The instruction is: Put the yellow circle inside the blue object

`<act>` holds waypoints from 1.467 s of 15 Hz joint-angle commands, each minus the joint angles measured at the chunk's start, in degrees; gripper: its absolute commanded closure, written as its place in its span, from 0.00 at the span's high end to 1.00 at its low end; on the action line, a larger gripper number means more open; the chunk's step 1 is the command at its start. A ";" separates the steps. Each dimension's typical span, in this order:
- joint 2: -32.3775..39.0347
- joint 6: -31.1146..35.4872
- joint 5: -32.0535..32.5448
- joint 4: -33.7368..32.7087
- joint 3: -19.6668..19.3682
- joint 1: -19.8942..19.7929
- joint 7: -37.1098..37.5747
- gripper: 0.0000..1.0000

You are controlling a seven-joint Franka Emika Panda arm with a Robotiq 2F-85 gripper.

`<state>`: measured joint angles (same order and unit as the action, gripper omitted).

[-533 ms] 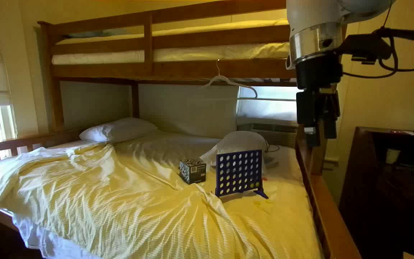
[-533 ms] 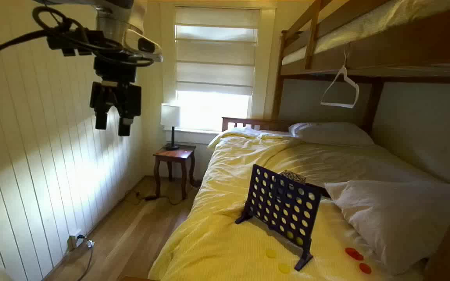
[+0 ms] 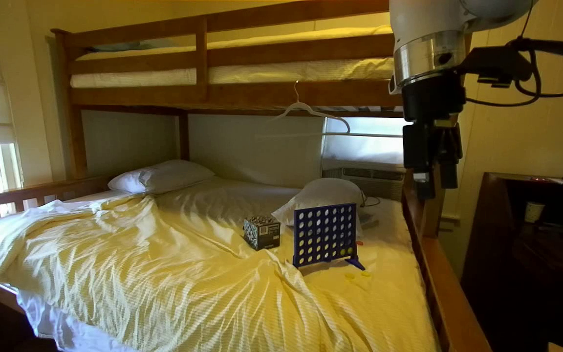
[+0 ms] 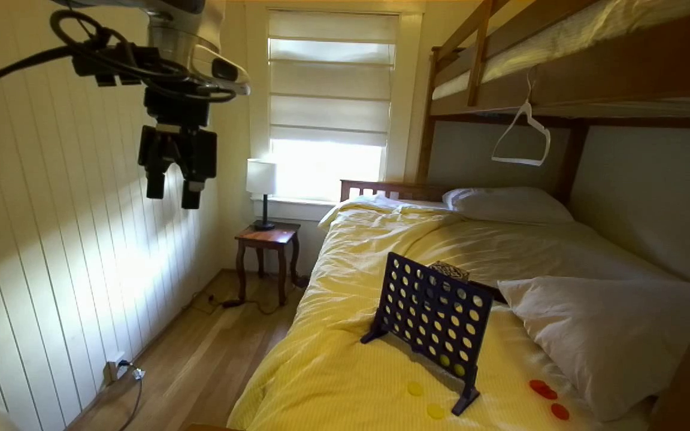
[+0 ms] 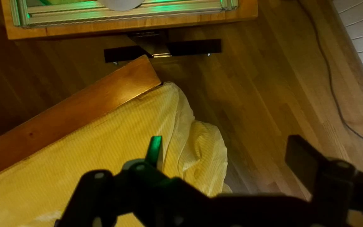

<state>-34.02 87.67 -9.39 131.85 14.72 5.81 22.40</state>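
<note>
– The biggest thing in front of you is the wooden bunk bed (image 3: 262, 95). Its top part makes a roof over the wall edge, and a bumpy yellow blanket (image 3: 174, 298) covers the bottom.

– Then you've got a pale pillow (image 4: 608, 335), lying by the wall edge.

– A white hanger (image 4: 517, 161) dangles from the top part, in the way up high.

– Your gripper (image 4: 173, 195) is up high too, by the corner where the long open edge meets the end rail (image 3: 452, 298). Its fingers (image 5: 302, 164) are wide apart, with only air between them.

– Your blue board (image 3: 322, 234) stands up on its feet, nearer the end rail than the far end. It's dark and flat, with rows of round holes. Two bottom holes at the rail end look filled with yellow.

– A little speckled box (image 3: 262, 233) sits near the board, on the side away from the end rail.

– Some red circles (image 4: 559, 411) lie flat between the board and the pillow.

– And your yellow circle (image 4: 414, 389) lies flat on the blanket, toward that same corner. The board stands just beside it, a bit in the way. Another yellow circle (image 4: 435, 410) is near it. Yellow on yellow is hard to see.
</note>
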 commanded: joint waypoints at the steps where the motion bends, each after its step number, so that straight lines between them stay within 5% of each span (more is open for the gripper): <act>1: -0.73 2.78 1.05 2.19 -1.59 -1.92 0.33 1.00; 17: 9.60 35.20 1.93 17.28 -16.26 -11.37 -10.98 1.00; 22: 12.22 37.02 0.96 16.66 -17.96 -11.61 -11.19 1.00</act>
<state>-21.78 124.80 -8.43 148.57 -3.27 -5.76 11.23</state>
